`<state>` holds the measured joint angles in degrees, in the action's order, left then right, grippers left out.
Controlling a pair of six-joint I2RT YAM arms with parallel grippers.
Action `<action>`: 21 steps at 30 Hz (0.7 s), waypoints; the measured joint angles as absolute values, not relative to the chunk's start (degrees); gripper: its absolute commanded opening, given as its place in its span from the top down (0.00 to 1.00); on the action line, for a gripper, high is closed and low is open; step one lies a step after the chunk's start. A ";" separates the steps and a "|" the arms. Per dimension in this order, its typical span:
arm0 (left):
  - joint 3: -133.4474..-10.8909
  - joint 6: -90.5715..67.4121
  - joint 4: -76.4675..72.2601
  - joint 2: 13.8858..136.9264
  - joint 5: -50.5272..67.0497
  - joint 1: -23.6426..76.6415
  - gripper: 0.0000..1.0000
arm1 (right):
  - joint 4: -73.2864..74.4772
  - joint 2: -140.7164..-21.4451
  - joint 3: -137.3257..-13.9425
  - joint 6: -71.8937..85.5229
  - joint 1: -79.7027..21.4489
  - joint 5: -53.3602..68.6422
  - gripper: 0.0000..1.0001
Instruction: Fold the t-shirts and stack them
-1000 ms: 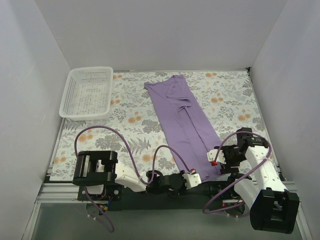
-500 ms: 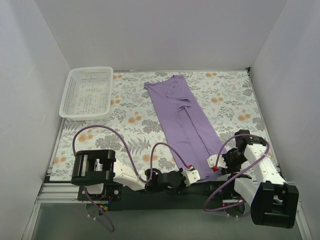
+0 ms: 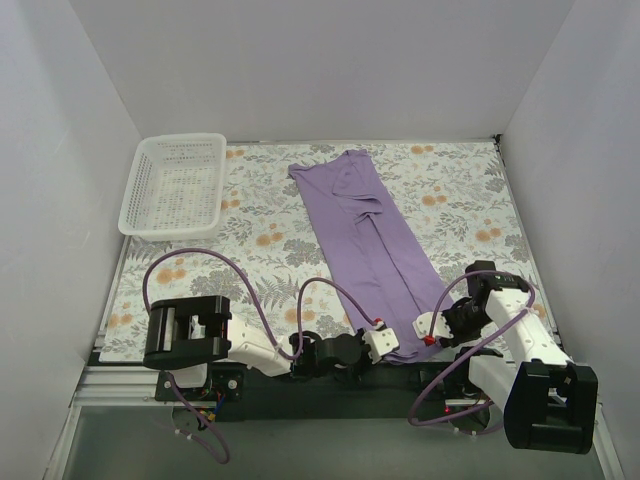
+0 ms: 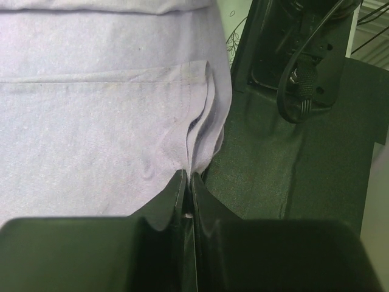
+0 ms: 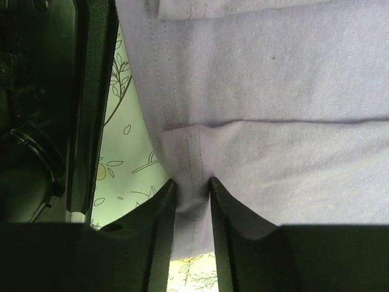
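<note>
The lavender t-shirt (image 3: 370,230) lies folded into a long strip on the floral cloth, running from the back centre to the near right. My left gripper (image 3: 385,342) is at its near hem, shut on a pinched fold of the fabric edge (image 4: 203,140). Its fingertips (image 4: 188,177) meet on the cloth. My right gripper (image 3: 428,330) is at the near right corner of the hem. Its fingers (image 5: 192,185) stand on either side of a stitched hem fold (image 5: 188,158) and are closing on it. The neck label is hidden.
A white mesh basket (image 3: 175,185) stands at the back left. White walls enclose the table on three sides. The black arm bases and purple cables (image 3: 250,290) lie along the near edge. The left wrist view shows the black base plate (image 4: 285,170) beside the hem.
My right gripper has moved nearer, down onto the near right hem corner. My left gripper has shifted slightly away at the near hem. The shirt has hardly moved.
</note>
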<state>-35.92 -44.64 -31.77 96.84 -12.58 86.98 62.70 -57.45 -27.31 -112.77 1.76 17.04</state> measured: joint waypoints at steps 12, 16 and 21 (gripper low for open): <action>-35.92 -45.95 -31.77 96.84 -10.81 86.30 1.00 | 60.42 -57.52 -27.46 -110.50 1.74 18.22 0.99; -35.79 -46.65 -32.12 96.82 -10.22 85.60 1.00 | 60.53 -57.54 -27.73 -110.06 1.74 18.35 0.99; -34.52 -47.90 -32.77 95.96 -9.58 84.53 1.00 | 61.45 -59.48 -29.63 -109.54 1.74 19.07 0.99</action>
<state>-34.52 -47.90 -32.77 95.96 -9.58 84.53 61.45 -59.48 -29.63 -109.54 1.74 19.07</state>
